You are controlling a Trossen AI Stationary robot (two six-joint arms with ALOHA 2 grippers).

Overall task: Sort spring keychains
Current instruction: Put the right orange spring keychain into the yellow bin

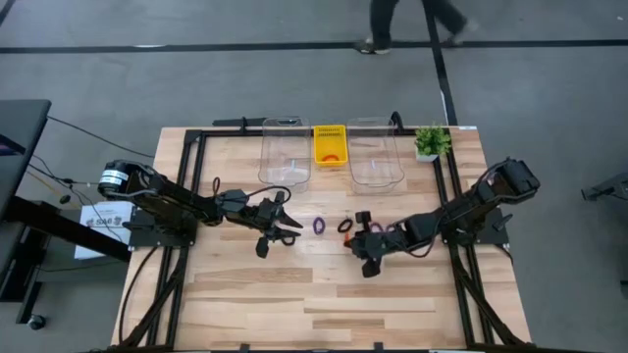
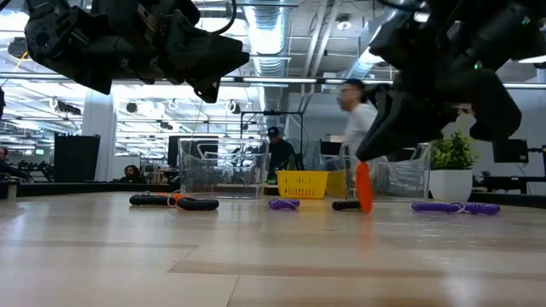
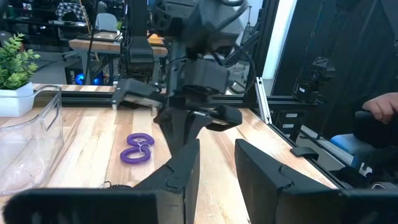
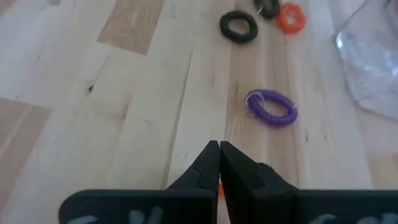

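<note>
One orange keychain (image 2: pixel 364 189) pinched between right fingers (image 4: pixel 217 163).

Pale wood table (image 1: pixel 294 294) matt; bins (image 1: pixel 285 152) clear, likely plastic.

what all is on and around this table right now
clear bins: two, far edge, flanking the basket
yellow basket: one, something orange inside
plant: one, green, far right corner
purple keychains: at least two, middle and by right arm
black keychains: three seen, middle, near left gripper
orange keychain: one held, another loose
people: several, beyond table
left gripper: open, empty
right gripper: shut on orange keychain
</note>
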